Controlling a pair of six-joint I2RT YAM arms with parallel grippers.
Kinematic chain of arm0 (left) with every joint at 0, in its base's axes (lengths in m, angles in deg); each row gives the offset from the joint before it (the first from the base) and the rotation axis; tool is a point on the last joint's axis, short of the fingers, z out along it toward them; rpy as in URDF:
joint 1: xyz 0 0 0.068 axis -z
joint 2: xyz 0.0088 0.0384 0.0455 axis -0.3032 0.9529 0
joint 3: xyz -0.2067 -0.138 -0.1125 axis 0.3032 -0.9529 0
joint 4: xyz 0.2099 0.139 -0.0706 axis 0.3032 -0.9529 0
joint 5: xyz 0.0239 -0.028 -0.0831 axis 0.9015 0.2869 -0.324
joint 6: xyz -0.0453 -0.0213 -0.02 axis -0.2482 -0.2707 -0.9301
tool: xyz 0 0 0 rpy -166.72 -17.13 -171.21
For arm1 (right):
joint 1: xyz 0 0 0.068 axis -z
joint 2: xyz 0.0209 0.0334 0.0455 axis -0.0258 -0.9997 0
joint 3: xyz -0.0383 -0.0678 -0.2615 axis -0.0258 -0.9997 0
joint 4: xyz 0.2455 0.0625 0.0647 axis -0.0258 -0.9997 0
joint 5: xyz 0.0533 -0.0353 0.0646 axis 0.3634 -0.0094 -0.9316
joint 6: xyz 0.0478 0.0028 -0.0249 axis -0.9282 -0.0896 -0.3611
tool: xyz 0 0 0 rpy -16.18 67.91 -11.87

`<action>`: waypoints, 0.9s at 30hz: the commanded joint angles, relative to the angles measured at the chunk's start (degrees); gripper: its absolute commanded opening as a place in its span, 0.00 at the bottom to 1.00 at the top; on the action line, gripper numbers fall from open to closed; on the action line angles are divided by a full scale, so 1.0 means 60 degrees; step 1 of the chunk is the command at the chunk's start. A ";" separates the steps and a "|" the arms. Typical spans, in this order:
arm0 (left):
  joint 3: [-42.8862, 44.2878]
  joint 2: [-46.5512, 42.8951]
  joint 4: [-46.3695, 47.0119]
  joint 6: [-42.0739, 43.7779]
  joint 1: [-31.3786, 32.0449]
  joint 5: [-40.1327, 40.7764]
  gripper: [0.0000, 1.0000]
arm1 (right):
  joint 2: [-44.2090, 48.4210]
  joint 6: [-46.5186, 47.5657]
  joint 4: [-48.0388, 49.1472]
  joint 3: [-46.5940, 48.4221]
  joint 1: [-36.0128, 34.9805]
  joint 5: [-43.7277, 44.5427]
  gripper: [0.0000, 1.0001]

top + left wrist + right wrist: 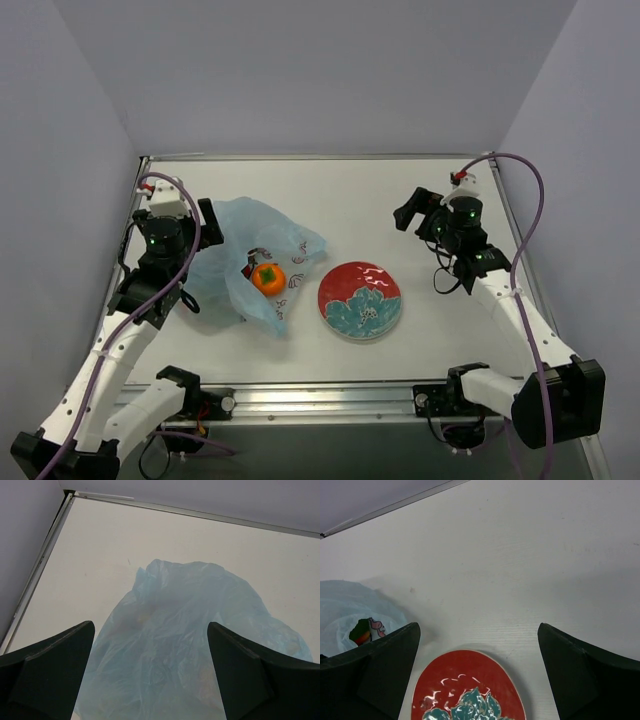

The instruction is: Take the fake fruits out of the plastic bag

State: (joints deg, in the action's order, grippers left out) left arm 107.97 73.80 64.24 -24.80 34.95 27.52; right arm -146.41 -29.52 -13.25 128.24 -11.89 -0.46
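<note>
The table (420,200) carries the bag (228,262), crumpled left of centre, with the plate (360,300) just to its right. The left gripper (150,630) stands at the bag's left edge, fingers spread wide, and its wrist view shows cloudy blue plastic. The right gripper (477,627), equally wide, hangs beyond the plate. Only the top view shows the orange (267,278) among the bag's right-hand folds. Only the right wrist view shows a mango (361,633) inside the bag.
</note>
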 commanded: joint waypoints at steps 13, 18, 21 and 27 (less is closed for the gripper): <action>0.0323 -0.0537 -0.0018 -0.0188 -0.0598 0.0505 0.94 | -0.2129 -0.0258 0.2033 0.1752 -0.0387 -0.3113 1.00; 0.0294 -0.0567 -0.0018 -0.0159 -0.0627 0.0756 0.94 | -0.3638 -0.0317 0.2354 0.2910 -0.1105 -0.3507 1.00; 0.0294 -0.0538 -0.0062 -0.0188 -0.0642 0.0771 0.94 | -0.4677 -0.0405 0.2604 0.3656 -0.1559 -0.4078 1.00; 0.0323 -0.0494 -0.0106 -0.0261 -0.0657 0.0684 0.94 | -0.6772 0.0151 0.2121 0.5604 -0.2687 -0.4782 1.00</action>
State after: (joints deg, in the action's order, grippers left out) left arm 107.97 71.03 63.76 -25.63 31.39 31.24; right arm -183.27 -30.61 -1.14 156.90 -25.16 -24.20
